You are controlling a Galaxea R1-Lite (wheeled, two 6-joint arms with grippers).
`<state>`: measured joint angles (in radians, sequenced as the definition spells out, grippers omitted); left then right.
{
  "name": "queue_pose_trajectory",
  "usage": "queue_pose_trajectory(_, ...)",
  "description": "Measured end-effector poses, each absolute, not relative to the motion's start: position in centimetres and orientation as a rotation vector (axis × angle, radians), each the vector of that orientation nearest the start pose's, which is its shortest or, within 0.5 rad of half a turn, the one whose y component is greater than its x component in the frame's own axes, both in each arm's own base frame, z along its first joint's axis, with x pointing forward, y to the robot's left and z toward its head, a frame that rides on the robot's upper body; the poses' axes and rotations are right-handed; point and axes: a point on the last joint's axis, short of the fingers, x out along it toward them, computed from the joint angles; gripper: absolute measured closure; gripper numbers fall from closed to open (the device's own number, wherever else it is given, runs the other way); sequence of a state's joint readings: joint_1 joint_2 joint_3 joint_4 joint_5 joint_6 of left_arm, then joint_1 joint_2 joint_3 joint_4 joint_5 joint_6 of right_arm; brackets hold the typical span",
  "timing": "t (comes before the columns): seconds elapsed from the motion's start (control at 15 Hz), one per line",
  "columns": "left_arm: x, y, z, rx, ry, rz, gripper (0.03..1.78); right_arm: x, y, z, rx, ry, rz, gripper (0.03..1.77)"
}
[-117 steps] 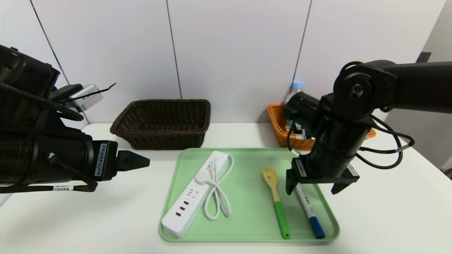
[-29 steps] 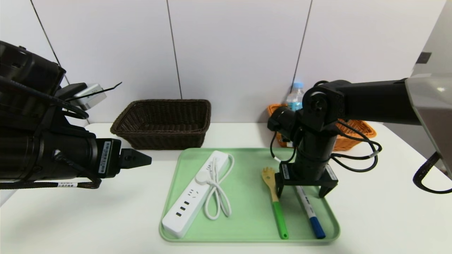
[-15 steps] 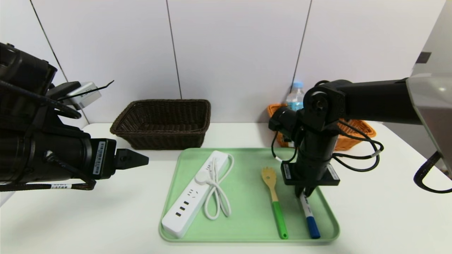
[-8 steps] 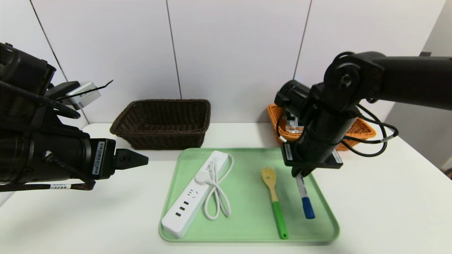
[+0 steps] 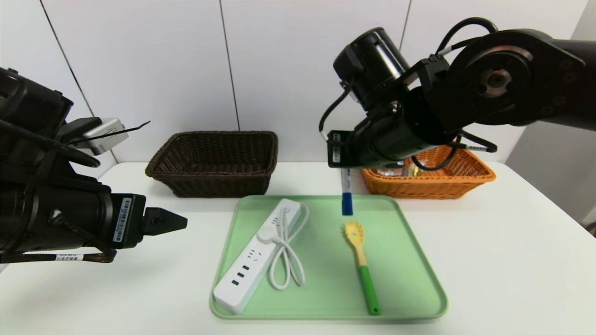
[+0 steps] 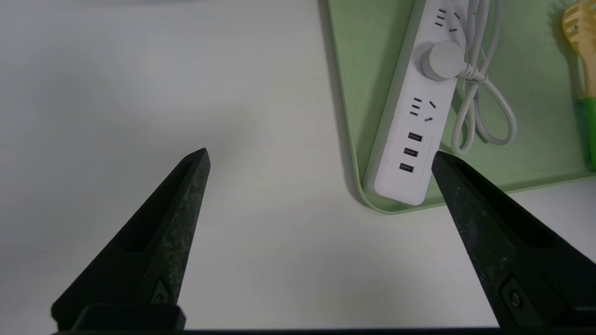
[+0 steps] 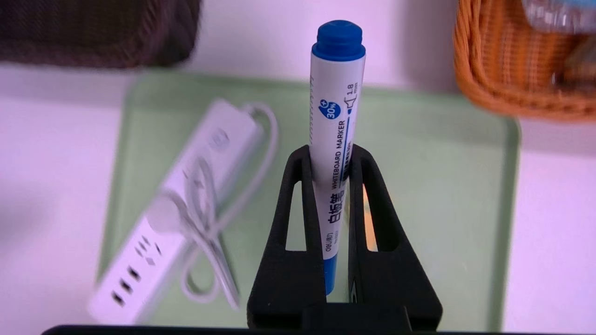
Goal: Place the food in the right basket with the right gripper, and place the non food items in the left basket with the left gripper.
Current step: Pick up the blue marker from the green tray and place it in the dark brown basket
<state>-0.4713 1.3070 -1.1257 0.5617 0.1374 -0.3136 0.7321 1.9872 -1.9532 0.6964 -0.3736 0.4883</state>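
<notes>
The spatula (image 5: 362, 265) pairs a matt wooden head with smooth green plastic.

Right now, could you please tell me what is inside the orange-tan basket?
A clear item with light blue and some clear-wrapped packaging show inside the orange-tan basket; the right arm covers the rest.

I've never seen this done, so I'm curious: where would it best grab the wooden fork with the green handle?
Probably around the middle of the fork, from above, pinching across its narrow width: it lies flat on the tray, slim there and wider at the head.
</notes>
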Motion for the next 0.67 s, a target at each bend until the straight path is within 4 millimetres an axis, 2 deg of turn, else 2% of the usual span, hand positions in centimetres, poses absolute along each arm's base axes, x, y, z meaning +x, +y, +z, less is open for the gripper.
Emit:
queue_pose_trajectory(0.2,16.0,-7.8,25.8,-0.064,0.779,-0.195,0.12,29.6,26.0,28.4,0.150,0.523,0.231,1.61)
queue_pose_trajectory(0.67,15.5,-7.4,24.8,-0.047,0.807,-0.164,0.12,32.5,29.4,28.1,0.287,0.265,0.329,1.61)
